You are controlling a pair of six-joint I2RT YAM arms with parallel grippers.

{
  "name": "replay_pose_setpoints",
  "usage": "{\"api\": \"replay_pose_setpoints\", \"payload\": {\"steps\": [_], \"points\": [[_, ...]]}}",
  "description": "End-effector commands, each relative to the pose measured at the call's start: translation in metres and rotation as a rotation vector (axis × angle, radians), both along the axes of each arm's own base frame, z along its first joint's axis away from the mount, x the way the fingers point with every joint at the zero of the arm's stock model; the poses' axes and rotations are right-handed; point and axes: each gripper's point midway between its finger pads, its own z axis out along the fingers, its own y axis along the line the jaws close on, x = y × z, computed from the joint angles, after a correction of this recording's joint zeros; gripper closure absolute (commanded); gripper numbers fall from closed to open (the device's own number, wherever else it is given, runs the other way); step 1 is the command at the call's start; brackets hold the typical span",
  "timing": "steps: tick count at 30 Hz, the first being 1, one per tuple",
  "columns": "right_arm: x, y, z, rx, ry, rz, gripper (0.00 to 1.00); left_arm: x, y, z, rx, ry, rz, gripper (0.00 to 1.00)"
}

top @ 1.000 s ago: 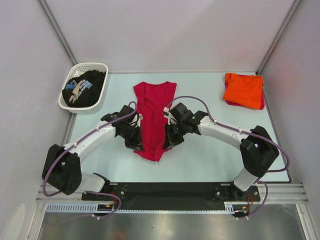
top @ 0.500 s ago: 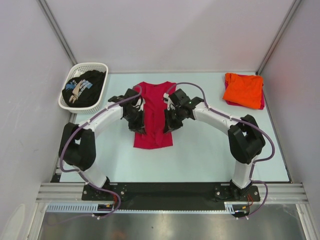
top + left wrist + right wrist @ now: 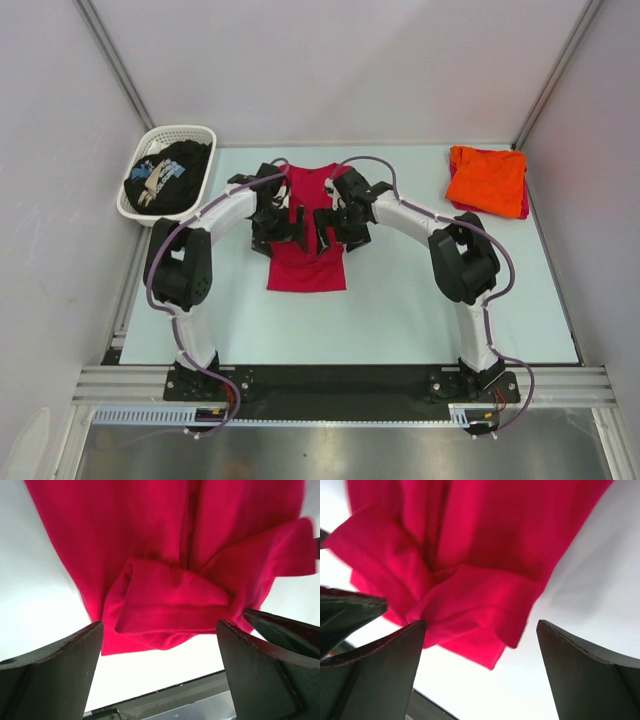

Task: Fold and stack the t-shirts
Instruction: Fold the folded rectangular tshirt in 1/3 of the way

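The left arm and the right arm are alike: smooth white shell links joined by bulky black joint housings. A thin pale purple cable runs along the left arm, and a matching one loops free near the right wrist. The left hand and the right hand are black. Their fingers are dark, broad wedges with matt, faintly scuffed faces. Both bases sit on a black plate.

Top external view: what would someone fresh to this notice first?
The red t-shirt at the centre of the table, with the left gripper and right gripper both open over it. Next, the folded orange t-shirt at the far right and the black t-shirt in the basket far left.
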Motion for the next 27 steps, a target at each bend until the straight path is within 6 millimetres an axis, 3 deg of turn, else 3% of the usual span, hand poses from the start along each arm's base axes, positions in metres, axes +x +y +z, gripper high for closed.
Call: {"api": "replay_pose_setpoints", "payload": {"steps": [1, 3, 7, 10, 16, 17, 19, 20, 21, 22, 27], "points": [[0.033, 0.000, 0.028, -0.005, -0.126, -0.048, 0.00, 0.028, 0.001, 0.025, 0.001, -0.085, 0.007, 0.00], [0.041, -0.002, 0.039, 0.001, -0.169, -0.077, 0.00, 0.036, 0.003, 0.034, -0.001, -0.114, 0.023, 0.00], [0.039, -0.007, 0.071, 0.026, -0.228, -0.082, 0.00, 0.035, 0.006, 0.054, -0.009, -0.147, 0.001, 0.00], [0.023, -0.016, 0.071, 0.020, -0.196, -0.073, 0.00, 0.017, 0.008, 0.063, -0.028, -0.138, -0.040, 0.00], [-0.022, -0.029, 0.054, 0.028, -0.046, -0.031, 0.05, -0.042, 0.022, 0.037, -0.023, -0.016, -0.084, 0.01], [-0.030, -0.032, 0.049, 0.025, -0.024, -0.026, 0.07, -0.044, 0.018, 0.037, -0.041, -0.028, -0.102, 0.13], [-0.036, -0.030, 0.047, 0.046, -0.001, -0.018, 0.24, -0.057, 0.007, 0.036, -0.108, -0.009, -0.153, 0.43], [-0.039, -0.029, 0.046, 0.059, 0.013, -0.010, 0.38, -0.062, 0.001, 0.034, -0.119, -0.001, -0.178, 0.78], [-0.042, -0.026, 0.040, 0.073, 0.033, -0.007, 0.73, -0.066, -0.001, 0.029, -0.116, 0.017, -0.189, 1.00], [-0.044, -0.023, 0.038, 0.085, 0.052, -0.003, 0.83, -0.072, -0.001, 0.023, -0.105, 0.033, -0.198, 1.00], [-0.040, -0.008, 0.030, 0.138, 0.085, 0.015, 0.83, -0.072, -0.011, 0.004, -0.081, 0.062, -0.221, 1.00]]}}
